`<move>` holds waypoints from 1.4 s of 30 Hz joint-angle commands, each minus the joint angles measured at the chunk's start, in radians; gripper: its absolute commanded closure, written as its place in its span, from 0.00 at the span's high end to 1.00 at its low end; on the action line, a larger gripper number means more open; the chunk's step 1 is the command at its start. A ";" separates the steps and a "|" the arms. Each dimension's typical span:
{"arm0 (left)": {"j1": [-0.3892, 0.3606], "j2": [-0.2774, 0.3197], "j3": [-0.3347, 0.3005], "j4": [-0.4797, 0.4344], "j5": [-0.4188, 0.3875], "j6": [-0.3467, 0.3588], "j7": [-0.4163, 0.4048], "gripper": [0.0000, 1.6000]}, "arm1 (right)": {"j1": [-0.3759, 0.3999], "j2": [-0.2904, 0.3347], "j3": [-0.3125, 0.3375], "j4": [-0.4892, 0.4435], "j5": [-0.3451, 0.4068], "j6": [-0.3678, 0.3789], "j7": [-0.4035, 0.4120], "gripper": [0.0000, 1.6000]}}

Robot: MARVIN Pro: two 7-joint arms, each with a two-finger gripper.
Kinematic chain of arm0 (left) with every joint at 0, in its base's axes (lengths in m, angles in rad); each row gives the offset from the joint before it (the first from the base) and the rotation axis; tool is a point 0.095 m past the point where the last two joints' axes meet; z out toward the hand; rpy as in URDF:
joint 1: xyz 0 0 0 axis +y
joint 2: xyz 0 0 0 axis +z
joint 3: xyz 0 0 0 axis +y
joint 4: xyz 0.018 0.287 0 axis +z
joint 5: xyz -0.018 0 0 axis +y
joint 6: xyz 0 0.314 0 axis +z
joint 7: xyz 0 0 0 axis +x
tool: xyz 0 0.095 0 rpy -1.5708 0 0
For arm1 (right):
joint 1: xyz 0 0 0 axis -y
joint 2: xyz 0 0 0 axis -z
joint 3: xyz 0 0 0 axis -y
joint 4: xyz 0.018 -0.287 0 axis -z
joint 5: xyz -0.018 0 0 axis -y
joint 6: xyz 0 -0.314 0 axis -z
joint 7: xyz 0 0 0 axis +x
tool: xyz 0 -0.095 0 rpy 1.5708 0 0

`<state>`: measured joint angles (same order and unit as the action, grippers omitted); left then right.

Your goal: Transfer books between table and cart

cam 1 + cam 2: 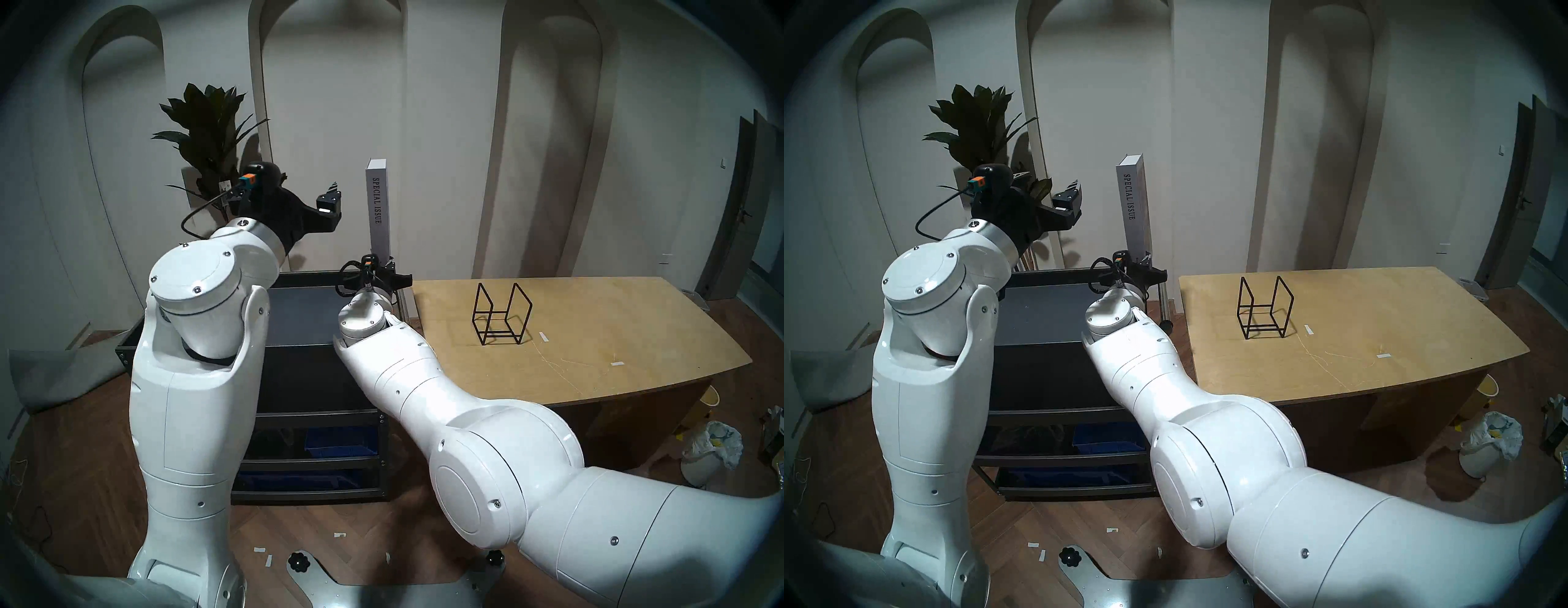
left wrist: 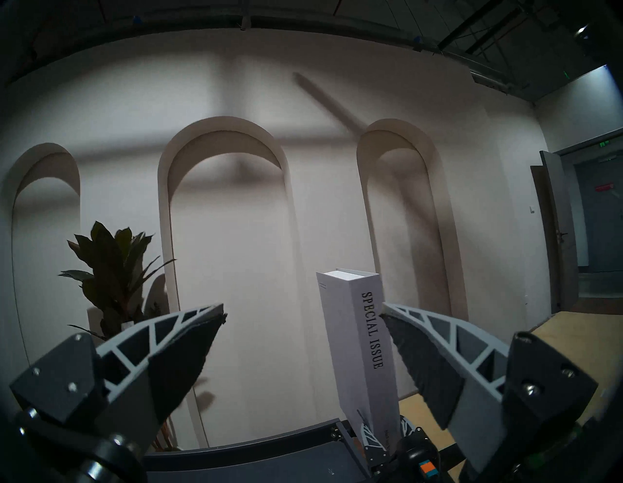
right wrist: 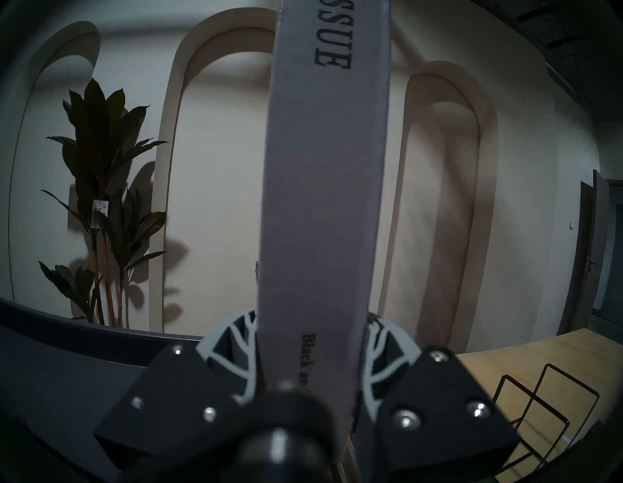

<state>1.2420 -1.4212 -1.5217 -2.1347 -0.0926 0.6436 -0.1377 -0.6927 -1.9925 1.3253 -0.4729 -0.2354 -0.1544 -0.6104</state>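
A tall thick book (image 1: 377, 204) with a grey spine reading "SPECIAL ISSUE" stands upright in the air over the right end of the cart (image 1: 297, 277). My right gripper (image 3: 310, 323) is shut on its bottom end, with one finger on each cover. My left gripper (image 2: 303, 309) is open and holds nothing. It hangs at mid-book height, to the left of the book (image 2: 364, 337), with a gap between them in the head views. The plywood table (image 1: 594, 361) lies to the right of the cart.
A black wire rack (image 1: 502, 314) stands on the table's left half. The cart's lower shelves hold blue bins (image 1: 339, 446). A potted plant (image 1: 203, 127) stands behind the cart by the arched wall. A bagged bin (image 1: 712, 450) sits on the floor at the right.
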 commanded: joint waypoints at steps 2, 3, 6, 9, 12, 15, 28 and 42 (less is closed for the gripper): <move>-0.129 -0.009 -0.019 0.022 -0.059 0.086 -0.053 1.00 | -0.030 -0.015 -0.070 -0.068 -0.011 0.009 -0.002 0.00; -0.132 -0.010 -0.021 0.024 -0.065 0.094 -0.057 1.00 | -0.035 -0.015 -0.075 -0.075 -0.008 0.011 -0.003 0.00; -0.158 -0.009 -0.026 0.040 -0.081 0.132 -0.073 1.00 | -0.054 -0.015 -0.096 -0.097 -0.008 0.017 -0.007 0.00; -0.173 -0.006 -0.025 0.056 -0.093 0.167 -0.087 1.00 | -0.074 -0.015 -0.116 -0.122 -0.007 0.025 -0.012 0.00; -0.208 -0.002 -0.021 0.084 -0.105 0.214 -0.102 1.00 | -0.097 -0.015 -0.136 -0.155 -0.006 0.035 -0.019 0.00; -0.222 -0.001 -0.025 0.099 -0.114 0.249 -0.111 1.00 | -0.107 -0.015 -0.149 -0.177 -0.002 0.045 -0.026 0.00; -0.314 -0.013 0.001 0.196 -0.064 0.316 -0.038 1.00 | -0.153 -0.015 -0.238 -0.309 0.026 0.118 -0.083 0.00; -0.346 -0.046 0.021 0.245 -0.050 0.316 0.019 1.00 | -0.230 0.045 -0.407 -0.467 0.129 0.261 -0.190 0.00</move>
<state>0.9456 -1.4491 -1.5036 -1.8839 -0.1433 0.9633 -0.1351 -0.9053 -1.9710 0.9820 -0.8497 -0.1371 0.0649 -0.7466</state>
